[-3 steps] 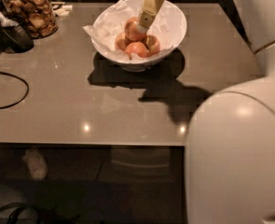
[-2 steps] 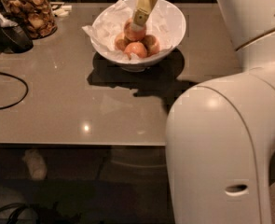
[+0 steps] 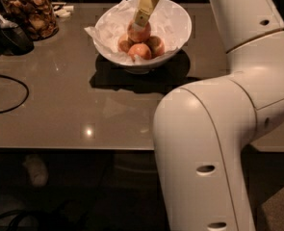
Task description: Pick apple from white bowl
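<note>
The white bowl, lined with crumpled white paper, stands at the far middle of the brown table. Several apples lie in it. The apple, reddish-orange, sits at the back of the pile, higher than the others. A smaller red apple lies in front of it, and duller ones lie at the left and right. My gripper reaches down from above into the bowl, and its tip is at the top of the apple. The gripper's far side is hidden.
A glass jar of brown snacks stands at the far left, with a dark object beside it. A black cable loops at the left edge. My white arm fills the right foreground. The table's front edge runs across the middle.
My arm's elbow has swung further left into view. The gripper has stayed over the bowl, at the top of the back apple. The bowl has not moved.
</note>
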You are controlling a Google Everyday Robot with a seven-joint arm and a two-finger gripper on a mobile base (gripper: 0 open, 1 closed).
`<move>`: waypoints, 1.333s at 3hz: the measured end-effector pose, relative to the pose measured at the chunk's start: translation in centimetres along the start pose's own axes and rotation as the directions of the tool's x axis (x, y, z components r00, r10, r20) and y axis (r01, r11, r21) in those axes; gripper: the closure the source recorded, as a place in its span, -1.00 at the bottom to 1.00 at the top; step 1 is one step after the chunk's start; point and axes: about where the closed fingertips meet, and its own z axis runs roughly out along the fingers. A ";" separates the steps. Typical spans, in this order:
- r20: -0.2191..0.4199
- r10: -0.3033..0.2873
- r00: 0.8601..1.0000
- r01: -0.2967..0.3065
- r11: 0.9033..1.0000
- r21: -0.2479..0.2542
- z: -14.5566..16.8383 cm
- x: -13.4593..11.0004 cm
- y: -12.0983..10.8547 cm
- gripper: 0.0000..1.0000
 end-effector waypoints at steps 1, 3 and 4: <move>0.006 0.015 1.000 -0.015 1.000 -0.011 1.1 0.3 -0.3 -1.00; -0.006 0.049 0.999 -0.049 0.998 -0.032 2.8 1.6 -0.6 -1.00; -0.016 0.060 0.998 -0.061 0.997 -0.041 3.5 2.1 -0.6 -1.00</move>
